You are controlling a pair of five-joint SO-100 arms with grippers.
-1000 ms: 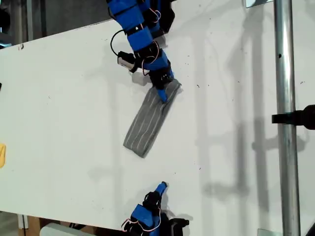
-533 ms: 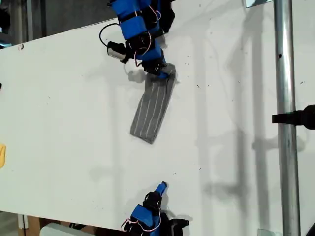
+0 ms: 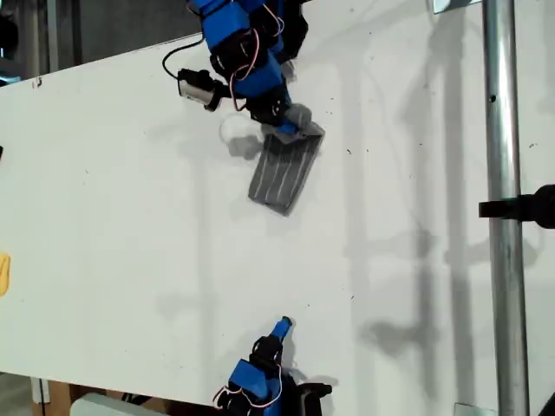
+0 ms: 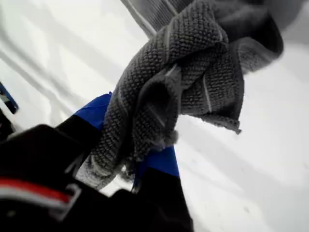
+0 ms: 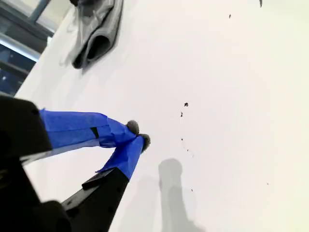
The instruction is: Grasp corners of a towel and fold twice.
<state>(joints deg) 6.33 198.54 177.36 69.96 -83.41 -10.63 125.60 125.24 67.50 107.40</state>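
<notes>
Grey, soft and limp, the towel (image 3: 284, 176) droops from our first gripper (image 3: 286, 132), which is pinched tight on bunched corners (image 4: 145, 130); better to hold single corners. Our second gripper (image 5: 137, 135), closed and empty, sits well apart.

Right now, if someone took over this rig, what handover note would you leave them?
My first claw: shut on the towel, one end bunched and lifted; the rest lies on the table as a narrow folded strip.
My second claw: shut, empty, parked near the exterior view's bottom edge, apart from the towel.
Done: towel looks folded lengthwise.
Left: lay the held end over, release.
</notes>
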